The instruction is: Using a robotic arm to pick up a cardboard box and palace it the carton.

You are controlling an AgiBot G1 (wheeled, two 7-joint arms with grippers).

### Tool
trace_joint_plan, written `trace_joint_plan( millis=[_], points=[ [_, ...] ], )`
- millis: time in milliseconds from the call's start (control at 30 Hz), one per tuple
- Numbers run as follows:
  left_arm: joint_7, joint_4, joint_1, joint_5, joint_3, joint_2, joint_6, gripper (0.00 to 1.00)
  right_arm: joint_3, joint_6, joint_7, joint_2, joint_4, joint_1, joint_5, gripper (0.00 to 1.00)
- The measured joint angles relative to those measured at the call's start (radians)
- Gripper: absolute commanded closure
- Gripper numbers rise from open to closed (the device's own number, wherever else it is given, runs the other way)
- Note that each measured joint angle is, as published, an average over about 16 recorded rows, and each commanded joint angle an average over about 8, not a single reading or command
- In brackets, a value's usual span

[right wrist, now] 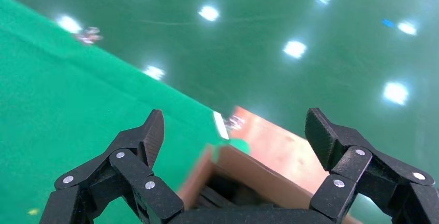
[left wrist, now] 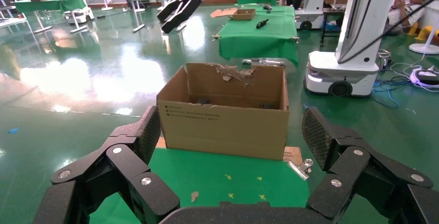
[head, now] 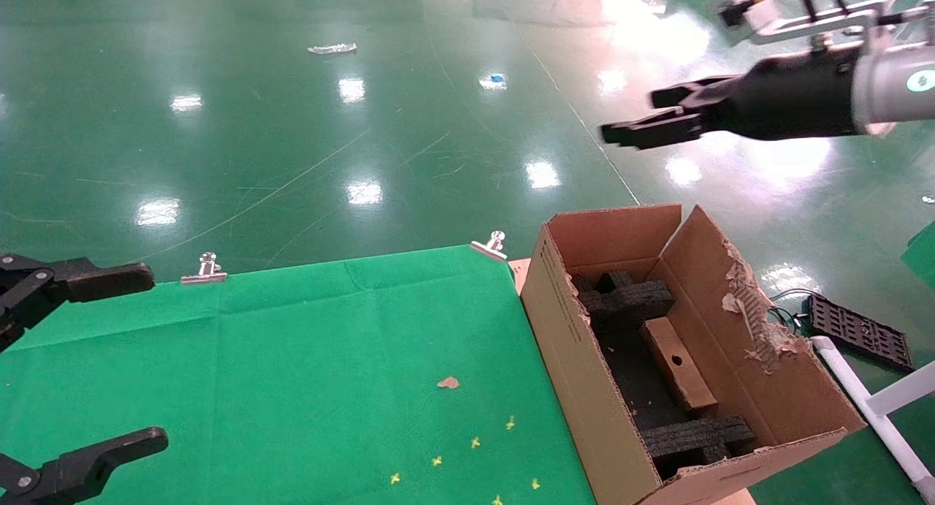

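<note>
The small brown cardboard box (head: 678, 364) with a round hole lies inside the large carton (head: 577, 366), between black foam blocks (head: 630, 297). The carton stands at the right edge of the green table and also shows in the left wrist view (left wrist: 223, 123) and the right wrist view (right wrist: 259, 175). My right gripper (head: 646, 114) is open and empty, high above and beyond the carton's far end; it also shows in the right wrist view (right wrist: 235, 133). My left gripper (head: 109, 359) is open and empty, parked over the table's left side, facing the carton (left wrist: 230, 131).
The green cloth (head: 292, 373) carries yellow cross marks (head: 475, 442) and a cardboard scrap (head: 448, 382). Metal clips (head: 491, 245) hold its far edge. A black tray (head: 858, 331) and white pipe frame (head: 876, 410) lie on the floor right of the carton.
</note>
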Motion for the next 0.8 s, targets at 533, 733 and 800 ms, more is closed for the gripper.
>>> trace_joint_plan(
  millis=[533,733,800],
  points=[
    [0.0,0.0,0.0,-0.001,0.001,0.0,0.0,0.0,0.289,-0.084,-0.111,-0.015,0.191,-0.301,0.123,0.0],
    [0.001,0.0,0.0,-0.001,0.001,0.0,0.0,0.0,0.396,-0.115,-0.152,-0.021,0.262,-0.413,0.169,0.0],
    [0.001,0.0,0.0,-0.001,0.001,0.0,0.0,0.0,0.431,-0.125,-0.166,-0.023,0.285,-0.45,0.184,0.0]
  ],
)
